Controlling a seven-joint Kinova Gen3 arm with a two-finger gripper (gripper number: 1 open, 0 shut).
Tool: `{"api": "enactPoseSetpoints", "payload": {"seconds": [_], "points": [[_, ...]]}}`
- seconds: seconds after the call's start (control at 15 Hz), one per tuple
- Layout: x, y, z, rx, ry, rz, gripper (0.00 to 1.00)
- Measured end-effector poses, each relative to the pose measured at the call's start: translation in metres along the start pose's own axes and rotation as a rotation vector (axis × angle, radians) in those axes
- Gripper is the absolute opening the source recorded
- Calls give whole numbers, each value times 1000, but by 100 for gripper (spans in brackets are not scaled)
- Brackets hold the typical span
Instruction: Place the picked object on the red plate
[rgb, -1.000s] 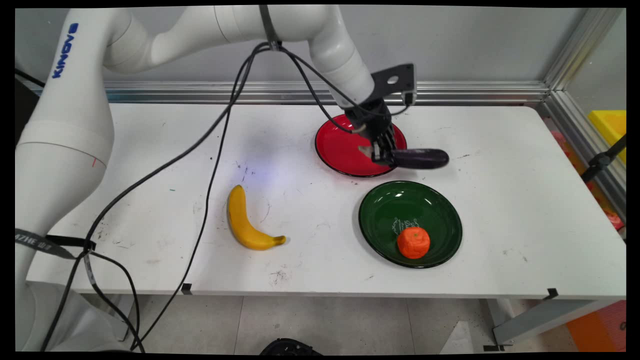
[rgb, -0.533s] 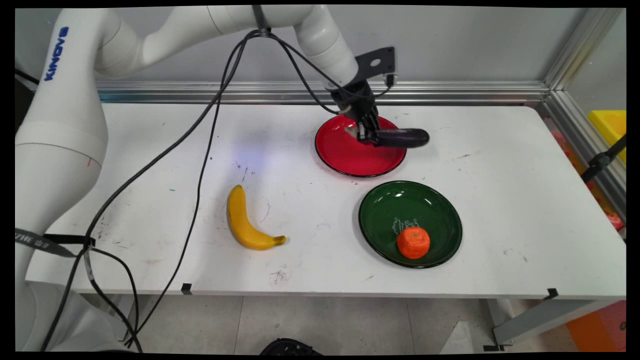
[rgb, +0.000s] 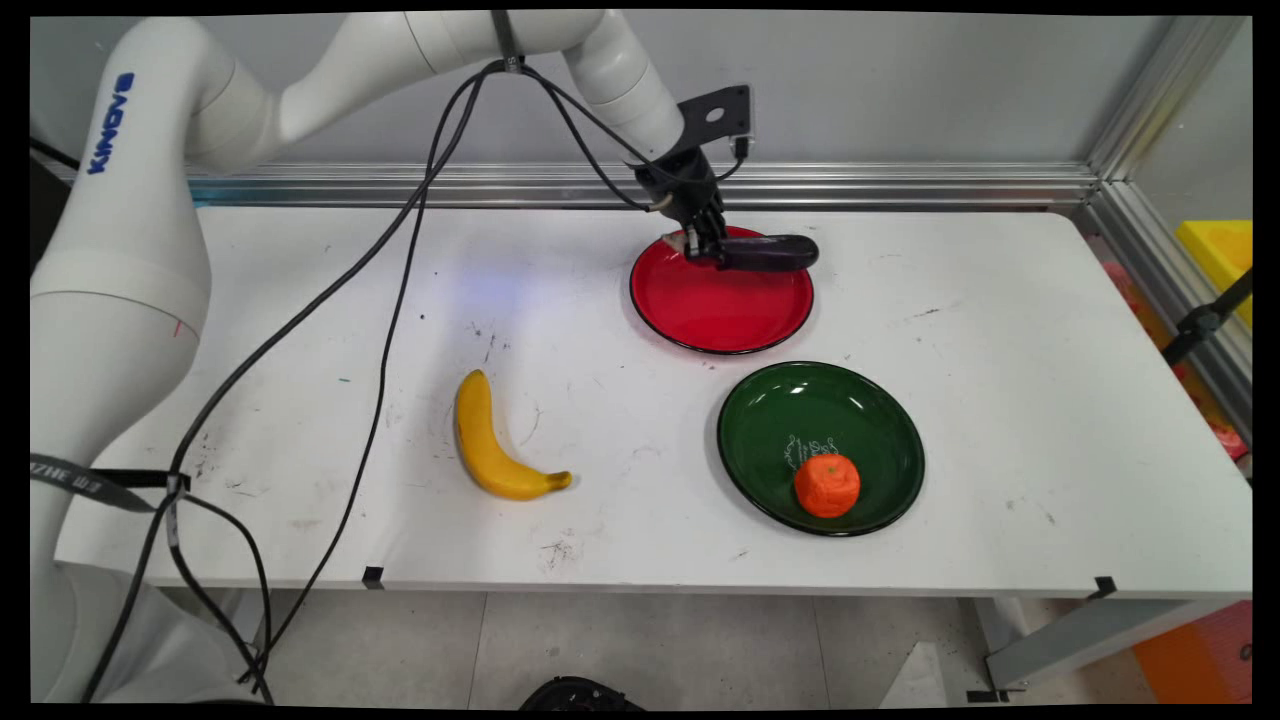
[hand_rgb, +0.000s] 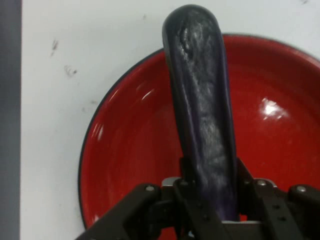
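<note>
My gripper (rgb: 712, 250) is shut on one end of a dark purple eggplant (rgb: 770, 253), which sticks out level to the right above the far rim of the red plate (rgb: 715, 310). In the hand view the eggplant (hand_rgb: 202, 110) runs up from between the jaws, with the red plate (hand_rgb: 130, 150) spread beneath it. The eggplant hangs in the air over the plate, clear of its surface.
A green plate (rgb: 800, 420) with an orange fruit (rgb: 827, 485) in it lies in front of the red plate. A yellow banana (rgb: 487, 445) rests on the table to the left. Black cables hang from the arm over the table's left half.
The gripper, with the eggplant in it, has sunk a little and moved left and toward the far side, from the red plate's right rim to above its far rim.
</note>
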Motion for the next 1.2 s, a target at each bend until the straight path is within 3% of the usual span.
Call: {"api": "enactPoseSetpoints", "payload": {"seconds": [0.53,1.2], "points": [[-25,-15,17,-15,1,-11,0],[-39,-22,26,-22,4,-21,0]]}}
